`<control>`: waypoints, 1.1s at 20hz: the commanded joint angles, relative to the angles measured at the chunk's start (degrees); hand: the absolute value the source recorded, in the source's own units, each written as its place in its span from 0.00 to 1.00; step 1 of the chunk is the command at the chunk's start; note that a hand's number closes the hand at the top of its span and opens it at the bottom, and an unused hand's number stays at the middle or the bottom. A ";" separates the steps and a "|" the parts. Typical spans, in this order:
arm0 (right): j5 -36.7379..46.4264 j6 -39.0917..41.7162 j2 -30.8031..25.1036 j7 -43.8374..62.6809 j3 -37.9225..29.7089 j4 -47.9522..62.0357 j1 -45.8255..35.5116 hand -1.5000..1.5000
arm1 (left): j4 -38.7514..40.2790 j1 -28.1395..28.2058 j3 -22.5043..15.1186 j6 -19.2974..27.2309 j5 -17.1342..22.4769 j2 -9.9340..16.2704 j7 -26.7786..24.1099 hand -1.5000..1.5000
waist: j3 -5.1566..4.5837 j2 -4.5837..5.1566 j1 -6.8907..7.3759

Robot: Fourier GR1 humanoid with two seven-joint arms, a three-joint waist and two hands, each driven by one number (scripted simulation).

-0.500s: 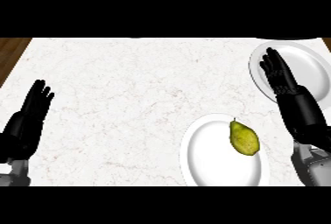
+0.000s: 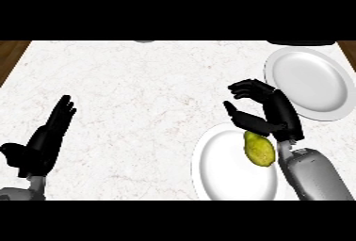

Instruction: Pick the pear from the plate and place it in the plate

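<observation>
Pear [image 2: 259, 149] lies on the near plate [image 2: 222, 174], not yet grasped. Right hand [image 2: 259, 109] hovers just beyond it, fingers half-curled, thumb apart, holding nothing. Left hand [image 2: 43, 141] rests at the left, fingers straight. Far plate [image 2: 309, 82] is bare. Remaining, by my judgement: grasp, lift, carry, set down.

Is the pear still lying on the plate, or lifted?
On the plate: the pear lies on the near plate, no fingers around it.
</observation>
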 commanded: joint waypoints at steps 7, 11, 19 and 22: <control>11.97 -11.97 8.64 -6.86 6.49 -4.79 13.20 0.00 | 7.01 -3.66 0.03 -1.36 -4.44 -5.44 -0.15 0.50 | 0.21 -0.53 -1.20; 14.94 -10.91 0.02 2.74 3.27 -15.59 16.25 0.00 | 4.34 -1.26 2.27 -4.47 -2.28 -2.96 -0.27 0.50 | 0.19 -0.72 -1.45; 17.85 2.26 -12.28 21.92 3.05 -21.00 15.06 0.00 | 4.40 1.88 2.32 -5.55 -3.20 -3.53 -2.52 0.50 | 0.13 -0.66 -0.57; 18.81 8.24 -14.79 28.30 7.51 -23.35 15.01 0.00 | 4.86 -1.49 1.70 -3.47 -4.67 -5.13 -1.03 0.50 | 0.11 -0.61 -0.92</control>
